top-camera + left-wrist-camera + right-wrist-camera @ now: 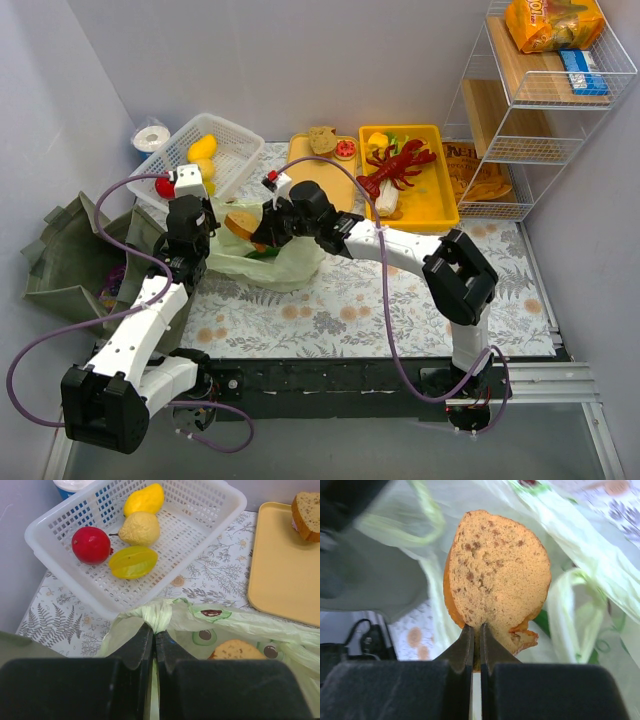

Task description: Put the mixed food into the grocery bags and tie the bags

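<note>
Right gripper (476,632): jaws pinched tight on brown bread bun (497,575), poised over the bag mouth, mid-frame.
Left gripper (154,630): clamped on pale-green bag (240,625) rim, holding it open.
Done: little; something green seems bagged.
Left: red lobster (400,165) and more on yellow tray (430,200), upper right; olive tote (60,265), left edge; both bags untied.

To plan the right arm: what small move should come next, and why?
Probably lower the right gripper a little and release the brown speckled bread bun: it hangs above the thin pale-green plastic bag, which the left gripper pinches up.
</note>
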Available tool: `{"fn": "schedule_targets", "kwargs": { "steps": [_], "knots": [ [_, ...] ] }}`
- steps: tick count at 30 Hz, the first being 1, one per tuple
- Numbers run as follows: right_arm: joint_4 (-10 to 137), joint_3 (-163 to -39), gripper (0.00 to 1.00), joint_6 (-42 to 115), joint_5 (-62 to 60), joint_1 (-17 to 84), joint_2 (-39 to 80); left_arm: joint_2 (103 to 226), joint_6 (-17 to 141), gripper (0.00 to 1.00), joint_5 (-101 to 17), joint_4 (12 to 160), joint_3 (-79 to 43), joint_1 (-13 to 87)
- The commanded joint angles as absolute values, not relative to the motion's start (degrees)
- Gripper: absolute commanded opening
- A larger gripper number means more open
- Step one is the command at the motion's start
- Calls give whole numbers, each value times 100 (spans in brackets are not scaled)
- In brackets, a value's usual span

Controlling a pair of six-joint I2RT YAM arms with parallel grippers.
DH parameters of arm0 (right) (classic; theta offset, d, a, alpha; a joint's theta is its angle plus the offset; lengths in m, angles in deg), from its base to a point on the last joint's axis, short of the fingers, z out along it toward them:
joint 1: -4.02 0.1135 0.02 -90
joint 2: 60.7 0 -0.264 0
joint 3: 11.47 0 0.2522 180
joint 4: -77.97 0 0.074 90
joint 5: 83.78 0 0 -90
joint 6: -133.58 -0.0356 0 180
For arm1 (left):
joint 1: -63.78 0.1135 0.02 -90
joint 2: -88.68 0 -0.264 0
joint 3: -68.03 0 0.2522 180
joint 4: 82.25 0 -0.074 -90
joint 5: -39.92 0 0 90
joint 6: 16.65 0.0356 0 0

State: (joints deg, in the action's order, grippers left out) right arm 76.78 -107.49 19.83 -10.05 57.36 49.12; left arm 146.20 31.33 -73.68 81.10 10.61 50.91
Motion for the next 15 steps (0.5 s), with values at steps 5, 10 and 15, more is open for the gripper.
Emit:
{"fn": "schedule_targets", "kwargs": {
  "steps": [5, 10, 15],
  "knots": [
    [6737, -11285, 33, 2766, 25, 5869, 5057, 14467, 3116, 0, -7311, 8180, 962, 5086],
    [6553, -11505, 80, 3101, 209, 6036, 4943, 14467, 3090, 0, -7215, 8188, 953, 5077],
    [6429, -11373, 81, 3092, 665, 6036, 4636, 14458, 3081, 0, -7188, 8180, 953, 5086]
  ]
}}
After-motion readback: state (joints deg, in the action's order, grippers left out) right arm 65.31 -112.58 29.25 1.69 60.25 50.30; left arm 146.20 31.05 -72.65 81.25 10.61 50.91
